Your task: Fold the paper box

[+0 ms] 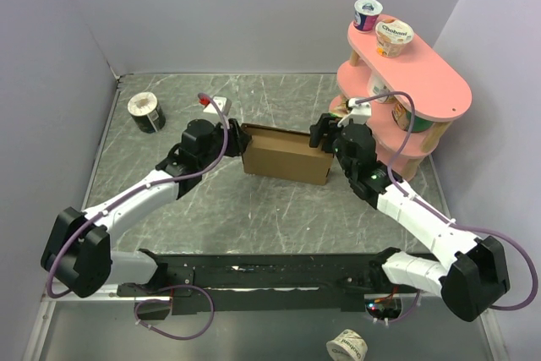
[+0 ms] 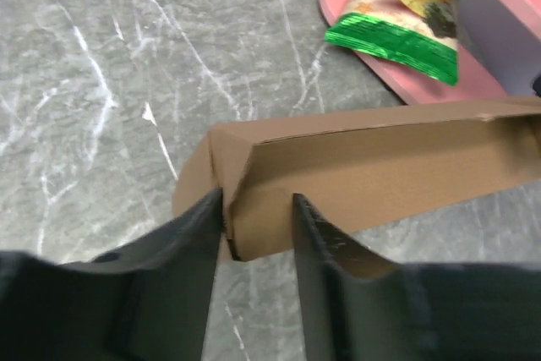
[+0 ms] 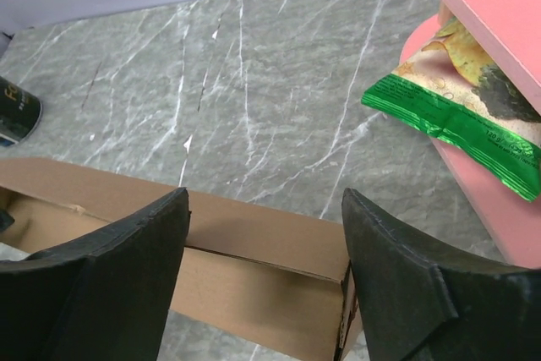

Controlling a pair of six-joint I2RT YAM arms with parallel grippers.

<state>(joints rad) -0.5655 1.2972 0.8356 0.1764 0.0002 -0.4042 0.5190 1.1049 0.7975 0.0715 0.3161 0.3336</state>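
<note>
The paper box [image 1: 286, 156] is a shallow brown cardboard box lying mid-table with its long side across. My left gripper [image 1: 234, 137] is at its left end. In the left wrist view the fingers [image 2: 258, 200] stand a little apart, straddling the folded end corner of the box [image 2: 380, 166]. My right gripper [image 1: 321, 134] hovers at the right end. Its fingers [image 3: 265, 196] are spread wide above the box's [image 3: 254, 251] top edge and right corner, and nothing is gripped between them.
A pink three-tier shelf [image 1: 406, 82] stands at the back right, close to the right arm, with two yoghurt cups [image 1: 368, 14] on top and a green chips bag [image 3: 456, 99] on its lower tier. A dark can [image 1: 146, 112] lies at the back left. Grey walls close in the sides.
</note>
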